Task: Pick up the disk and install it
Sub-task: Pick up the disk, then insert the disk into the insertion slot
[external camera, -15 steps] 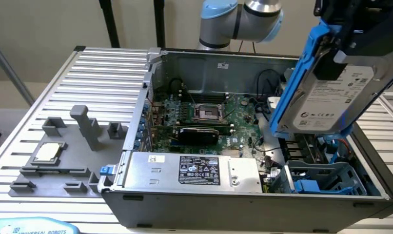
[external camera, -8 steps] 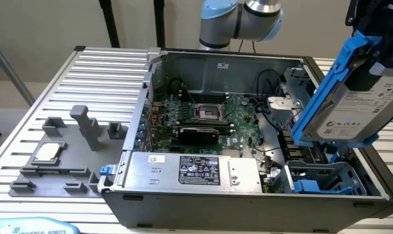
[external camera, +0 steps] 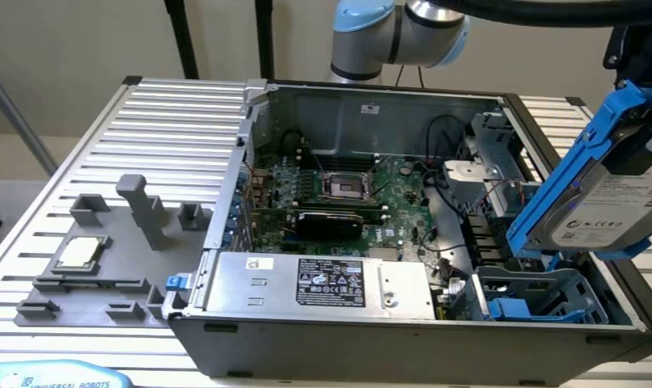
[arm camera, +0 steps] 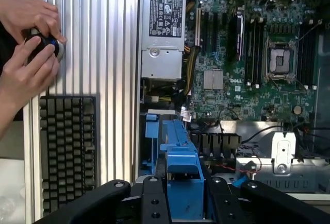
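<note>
At the exterior view's left, a small square chip is sitting in a grey fixture on the ribbed tabletop. In the middle, the open computer case is lying on its side. At the exterior view's right, the disk is hanging clear of the tabletop, with its long axis running steeply up and down and its label facing the camera. The pincer is gripping it from above, partly closed on the blue carrier frame. The blue-lined bay is sitting just below the disk's lower end.
</note>
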Robot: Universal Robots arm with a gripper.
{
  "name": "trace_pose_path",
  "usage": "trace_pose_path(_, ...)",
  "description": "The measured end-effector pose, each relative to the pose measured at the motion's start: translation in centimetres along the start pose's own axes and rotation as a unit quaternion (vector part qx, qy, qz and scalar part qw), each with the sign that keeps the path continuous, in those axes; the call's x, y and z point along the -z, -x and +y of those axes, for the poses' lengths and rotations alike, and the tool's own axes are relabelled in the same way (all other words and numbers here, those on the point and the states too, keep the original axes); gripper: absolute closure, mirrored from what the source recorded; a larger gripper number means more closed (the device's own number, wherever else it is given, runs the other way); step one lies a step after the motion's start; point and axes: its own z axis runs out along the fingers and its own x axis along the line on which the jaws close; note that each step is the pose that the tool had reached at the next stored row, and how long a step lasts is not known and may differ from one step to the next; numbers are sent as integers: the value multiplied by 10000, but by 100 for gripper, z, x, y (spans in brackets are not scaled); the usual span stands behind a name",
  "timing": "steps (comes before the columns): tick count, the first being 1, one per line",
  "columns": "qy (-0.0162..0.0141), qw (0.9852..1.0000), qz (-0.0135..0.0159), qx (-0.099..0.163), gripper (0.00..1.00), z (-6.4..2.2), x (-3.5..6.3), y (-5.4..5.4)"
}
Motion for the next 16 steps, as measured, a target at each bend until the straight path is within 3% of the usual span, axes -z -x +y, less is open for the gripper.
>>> trace_pose_path(16,0,10000,-5,0,67,-4,-33,-2)
